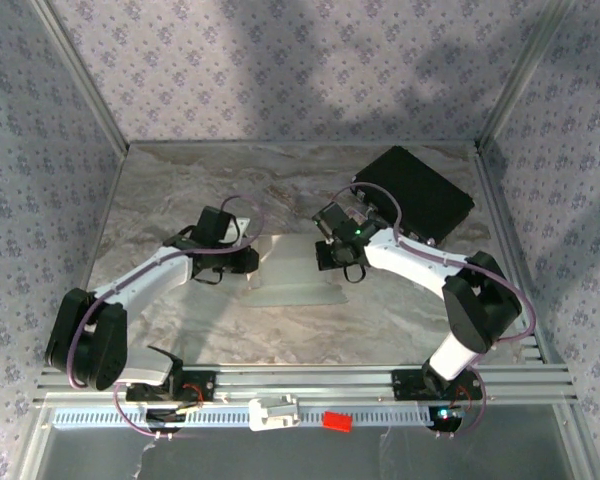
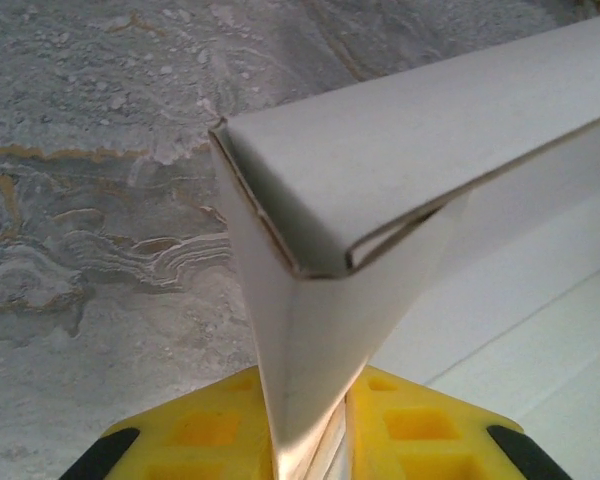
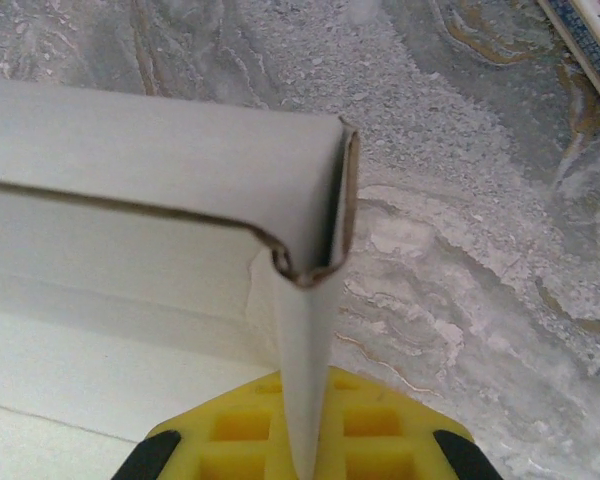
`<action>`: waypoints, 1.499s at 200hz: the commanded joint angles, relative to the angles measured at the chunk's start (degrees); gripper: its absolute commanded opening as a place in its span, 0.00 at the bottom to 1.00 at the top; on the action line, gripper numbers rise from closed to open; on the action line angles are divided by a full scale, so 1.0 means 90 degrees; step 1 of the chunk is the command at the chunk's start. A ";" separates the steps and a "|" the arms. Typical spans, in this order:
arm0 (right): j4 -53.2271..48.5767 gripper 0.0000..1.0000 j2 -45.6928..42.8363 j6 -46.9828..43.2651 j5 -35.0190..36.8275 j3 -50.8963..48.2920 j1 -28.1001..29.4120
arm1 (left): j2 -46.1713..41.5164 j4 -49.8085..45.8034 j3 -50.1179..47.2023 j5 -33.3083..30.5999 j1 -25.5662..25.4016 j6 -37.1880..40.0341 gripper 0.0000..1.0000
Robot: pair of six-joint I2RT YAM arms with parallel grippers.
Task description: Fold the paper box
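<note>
Yellow ribbed pads (image 2: 205, 435) of the left gripper (image 2: 305, 445) sit nearest the lens, one on each side of an upright end flap of the plain white thin-cardboard paper box (image 2: 400, 150). The flap stands in the gap between them, and this gripper is still closing on the card. The right gripper (image 3: 305, 440) is at the opposite end: its own yellow pads (image 3: 380, 430) are clenched on the matching flap, with only that thin sheet between them.

Each flap meets the long side wall at a raised corner (image 3: 320, 255) where the card's brown cut edge shows and the layers curl over one another. Pinching the right end while the left gripper closes on the other seems meant to hold that long wall standing on its crease while the end flaps are squared up. With only one end held throughout, the wall would probably sag or spring flat.

From above, the paper box (image 1: 290, 275) lies in the middle of the grey marbled worktop (image 1: 180, 190), its base flat, directly between the left gripper (image 1: 252, 262) and the right gripper (image 1: 332, 258). A black rectangular case (image 1: 415, 190) sits well apart at the far right corner. The box looks partly formed, with its near side not yet raised.
</note>
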 commanded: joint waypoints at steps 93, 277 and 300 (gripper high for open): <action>-0.0100 0.00 0.0155 0.0599 0.0156 0.0586 0.0507 | 0.0983 -0.0469 0.0707 -0.1879 -0.0969 -0.0892 0.16; 0.0131 0.00 0.0476 0.1150 -0.0072 0.0274 0.0514 | 0.3695 -0.4085 0.2980 -0.5312 -0.2684 -0.3943 0.00; 0.0132 0.00 0.0462 0.1160 -0.0095 0.0245 0.0508 | 0.3826 -0.4093 0.2987 -0.5404 -0.2729 -0.4090 0.00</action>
